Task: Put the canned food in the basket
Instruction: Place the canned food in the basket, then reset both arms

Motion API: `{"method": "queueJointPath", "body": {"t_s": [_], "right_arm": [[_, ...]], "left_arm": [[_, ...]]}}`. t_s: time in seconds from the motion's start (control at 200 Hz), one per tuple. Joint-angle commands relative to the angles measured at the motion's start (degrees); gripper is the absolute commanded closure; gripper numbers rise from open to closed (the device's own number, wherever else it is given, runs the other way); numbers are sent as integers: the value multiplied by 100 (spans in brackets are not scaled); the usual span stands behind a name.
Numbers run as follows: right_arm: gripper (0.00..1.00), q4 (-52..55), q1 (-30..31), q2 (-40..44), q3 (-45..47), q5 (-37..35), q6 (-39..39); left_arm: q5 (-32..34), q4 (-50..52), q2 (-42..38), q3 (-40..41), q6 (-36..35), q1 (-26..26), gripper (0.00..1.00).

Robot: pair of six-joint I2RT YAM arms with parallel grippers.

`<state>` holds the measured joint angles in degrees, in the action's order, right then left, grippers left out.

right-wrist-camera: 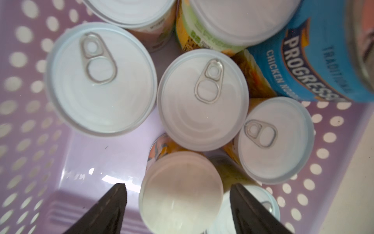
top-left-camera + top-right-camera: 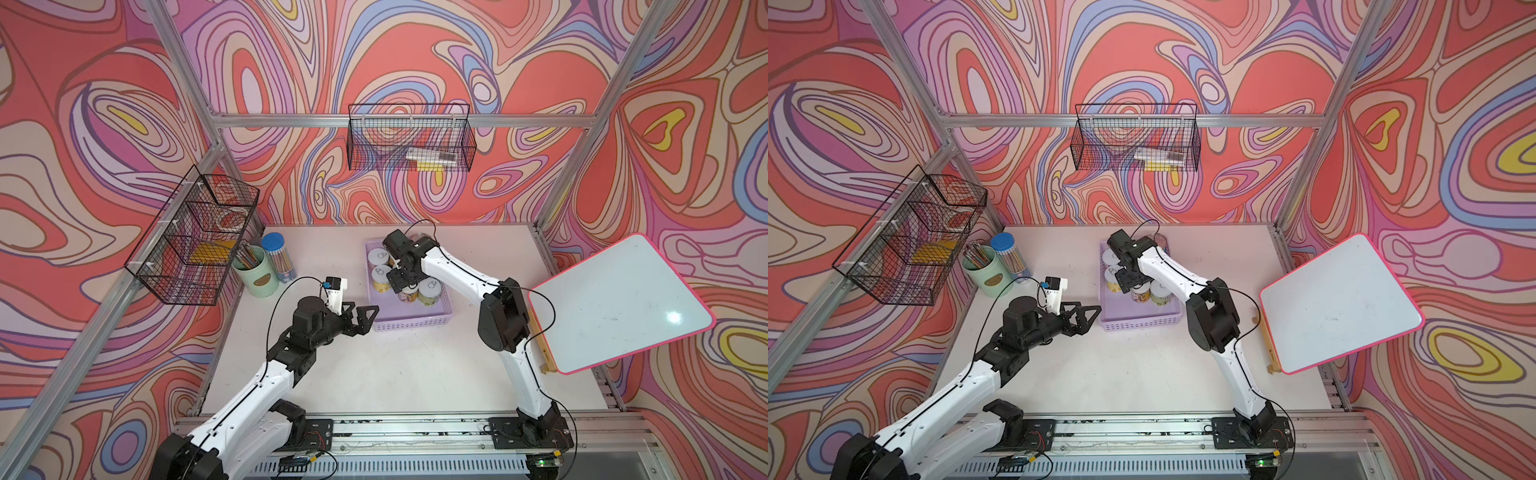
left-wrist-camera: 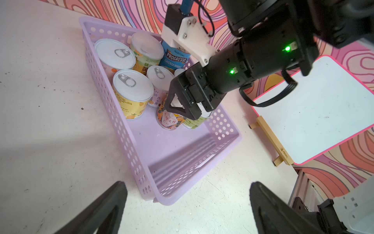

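Canned food (image 3: 132, 87) stands bunched at the far end of the lilac basket (image 3: 172, 154), which sits mid-table, a little towards the back.

Sweeping from my left, a black wire mesh basket (image 2: 187, 241) hangs on the left wall. Under its inner end a mint-green pen cup (image 2: 259, 278) and a blue-lidded jar of pencils (image 2: 278, 257) stand side by side on the table (image 2: 374, 374), well apart from the lilac basket.

Next comes the left gripper (image 2: 370, 321) — jaws spread wide, nothing between them, hanging just beside the basket's near left corner. No fingertip touches the rim.

Inside the basket I count eight cans, with the tall blue Progresso can (image 3: 175, 57) at the back. The right gripper (image 1: 178, 185) points down over an orange-labelled can (image 3: 170, 121) at the near edge of the bunch — its fingers flank the lid with a sliver of gap on each side, so it is parted and gripping nothing. In both top views the right wrist hides several lids.

Further right, a pink-edged whiteboard (image 2: 619, 303) leans on a wooden easel (image 3: 271, 139) at the table's right edge.
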<state>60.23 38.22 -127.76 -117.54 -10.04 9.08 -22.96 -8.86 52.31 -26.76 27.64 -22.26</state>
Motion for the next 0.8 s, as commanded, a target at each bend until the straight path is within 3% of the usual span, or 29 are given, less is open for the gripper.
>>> {"method": "queueJointPath", "body": {"t_s": [0.0,0.325,0.566,0.691,0.761,0.796], "right_arm": [[18,-636,-25,1009,562,418,176],[19,-1782,-27,3401,2703,437,335],[17,-2899,-25,4908,4602,240,647],[15,-3269,-34,5280,5236,-380,816],[3,-3374,-40,5382,5474,-936,881],[2,-3349,-106,5385,5533,-1138,957]], "left_arm": [[344,318,-28,-420,-266,-217,1],[1253,1301,-76,-1302,-646,-956,1],[1963,1447,3,-1303,-618,-1633,1],[2074,1296,119,-1162,-473,-1684,1],[2230,1199,123,-1064,-479,-1677,1],[2341,1137,104,-999,-498,-1677,1]]}}
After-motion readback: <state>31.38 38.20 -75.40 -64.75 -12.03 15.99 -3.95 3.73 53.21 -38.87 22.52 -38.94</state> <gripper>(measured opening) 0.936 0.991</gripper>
